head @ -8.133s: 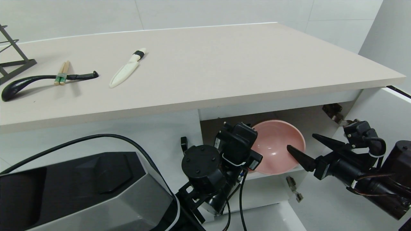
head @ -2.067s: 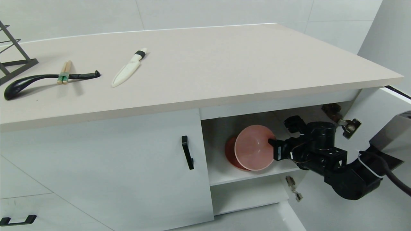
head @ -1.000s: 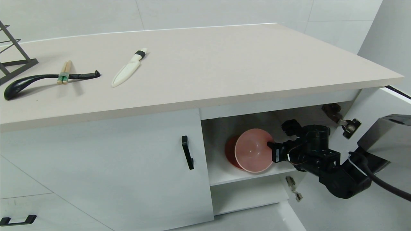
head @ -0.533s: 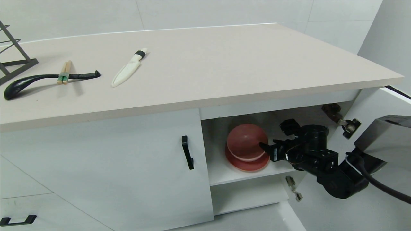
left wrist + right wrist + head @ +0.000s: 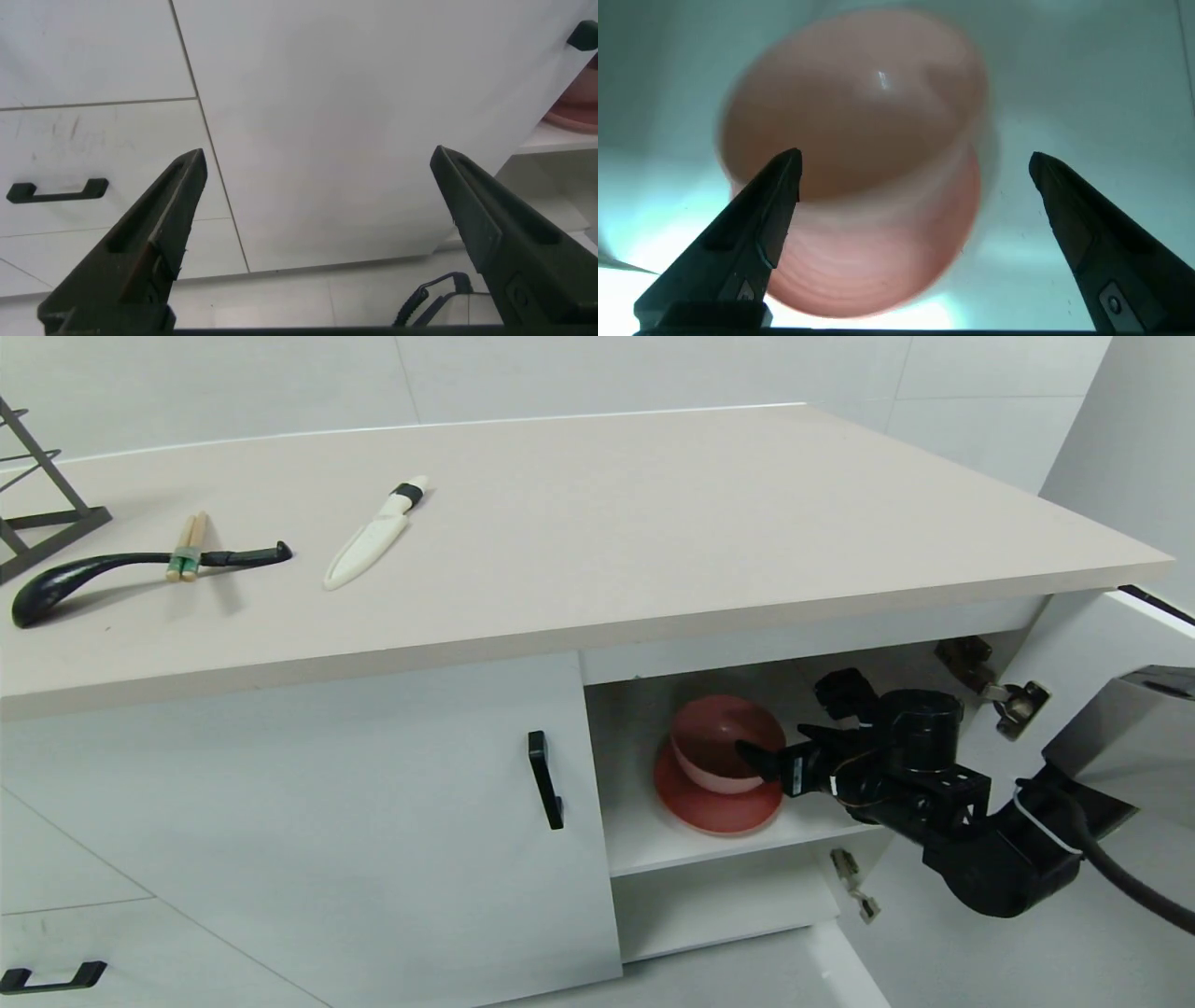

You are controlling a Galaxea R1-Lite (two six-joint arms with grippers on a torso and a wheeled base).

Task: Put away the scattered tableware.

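the pink bowl (image 5: 717,739) sits on the red plate (image 5: 714,810), mouth seemingly upward; it is blurred, so i cannot tell its tilt. my right pincer (image 5: 912,161) is spread wide just beside the plate, and one finger (image 5: 758,758) hides part of the bowl's wall.

Head looks down; right wrist closely faces the shared bowl (image 5: 707,730)

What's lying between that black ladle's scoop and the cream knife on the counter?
A pair of wooden chopsticks with a green band, crossing the black ladle's handle, as the head view shows.
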